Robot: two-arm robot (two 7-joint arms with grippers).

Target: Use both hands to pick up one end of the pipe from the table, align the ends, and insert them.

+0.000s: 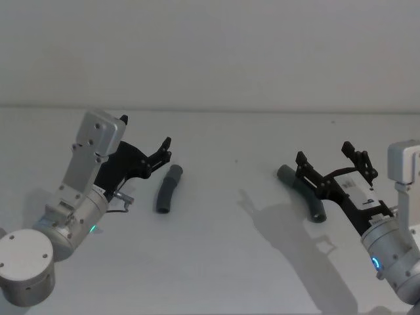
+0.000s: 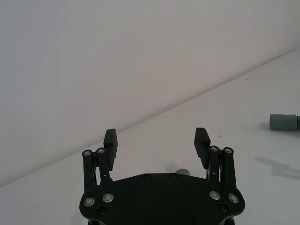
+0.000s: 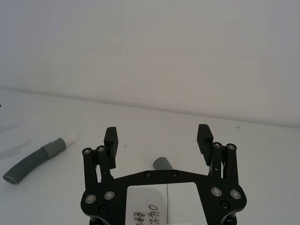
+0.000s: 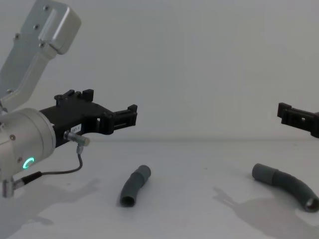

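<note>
Above the desk [image 1: 216,262] we hold both jaws wide: left gripper [image 1: 165,149] beside the shorter piece [image 1: 168,189], right gripper [image 1: 323,152] seemingly over the longer piece [image 1: 303,191].

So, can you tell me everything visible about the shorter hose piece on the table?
The shorter hose is dark grey, ribbed, curved, rubbery-looking. It lies flat on the table, apart from the longer piece. Its near end is open; its far end is a smooth cuff. The open left claw hangs higher, beside it, not touching.
</note>
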